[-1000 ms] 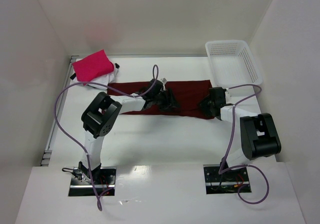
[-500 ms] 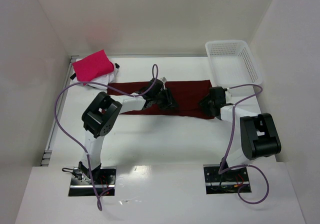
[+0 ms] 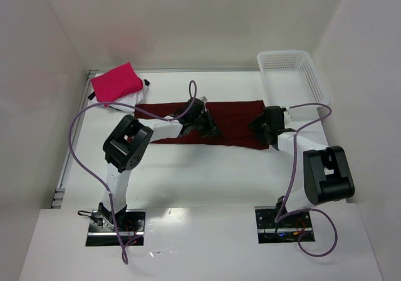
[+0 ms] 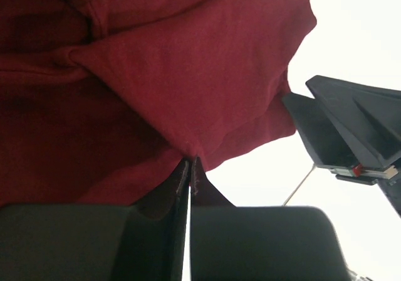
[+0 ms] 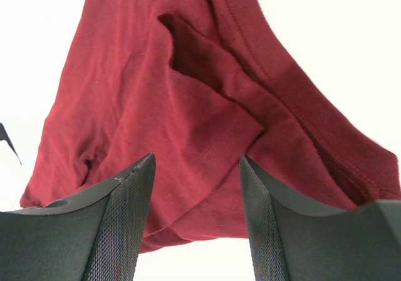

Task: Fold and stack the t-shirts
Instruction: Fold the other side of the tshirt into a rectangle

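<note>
Lying in a long band across the middle of the table (image 3: 207, 174), the dark maroon shirt (image 3: 235, 121) looks soft, light and limp. The left gripper (image 4: 190, 164) is clenched on a pinch of its edge, and the cloth puckers toward the tips. The right gripper (image 5: 197, 162) hangs over the shirt's right end, fingers spread, holding nothing. Cloth this thin would likely sag and slip, so hems and corners seem the best holds. A folded pink shirt (image 3: 116, 81) sits at the far left corner.
</note>
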Controlling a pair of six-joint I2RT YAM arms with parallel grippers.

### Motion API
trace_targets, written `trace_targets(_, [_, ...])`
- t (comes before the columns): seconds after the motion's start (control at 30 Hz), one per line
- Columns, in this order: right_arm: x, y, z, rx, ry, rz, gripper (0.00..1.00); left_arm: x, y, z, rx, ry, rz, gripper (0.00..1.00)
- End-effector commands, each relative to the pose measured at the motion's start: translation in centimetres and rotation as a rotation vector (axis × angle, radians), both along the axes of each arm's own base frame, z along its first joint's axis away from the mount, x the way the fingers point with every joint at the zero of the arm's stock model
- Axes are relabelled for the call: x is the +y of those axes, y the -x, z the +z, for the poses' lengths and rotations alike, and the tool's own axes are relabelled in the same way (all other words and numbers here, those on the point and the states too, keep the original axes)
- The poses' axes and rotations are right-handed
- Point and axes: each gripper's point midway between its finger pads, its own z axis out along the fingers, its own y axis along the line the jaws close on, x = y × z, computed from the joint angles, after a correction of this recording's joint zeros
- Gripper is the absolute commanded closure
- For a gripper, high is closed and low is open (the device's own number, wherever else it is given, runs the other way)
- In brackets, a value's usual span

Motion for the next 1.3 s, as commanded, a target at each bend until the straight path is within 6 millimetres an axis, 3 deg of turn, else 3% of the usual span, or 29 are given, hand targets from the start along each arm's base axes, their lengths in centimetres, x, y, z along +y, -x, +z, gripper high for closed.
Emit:
trace_targets(0.0, [0.2,-2.0,3.6,-0.108,-0.032,-0.014,0.38,-0.6,-2.3,4.7,-0.085,0.098,0.012,1.0])
trace_targets(0.43, [1.1,-1.7,3.2,-0.114,-0.115,-0.023,0.38,0.4,-5.7,8.7,-0.15,0.194,0.029,1.0])
trace_targets(0.63, [1.3,-1.8,3.0,-0.107,-0.141,-0.033,0.38,0.4,-6.1,8.7,-0.14,0.211,0.027,1.0])
trace_targets(0.83, [3.0,-1.3,1.5,-0.067,-0.138,-0.002,0.38,0.2,-6.4,8.7,-0.144,0.22,0.03,1.0])
trace_targets(1.1, [1.8,-0.5,0.0,-0.019,-0.089,-0.046,0.38,0.6,-6.9,8.6,-0.145,0.219,0.041,1.0])
trace_targets(1.27, [2.1,-0.7,-0.6,-0.016,-0.115,-0.056,0.38,0.5,-6.8,8.2,-0.133,0.22,0.035,1.0])
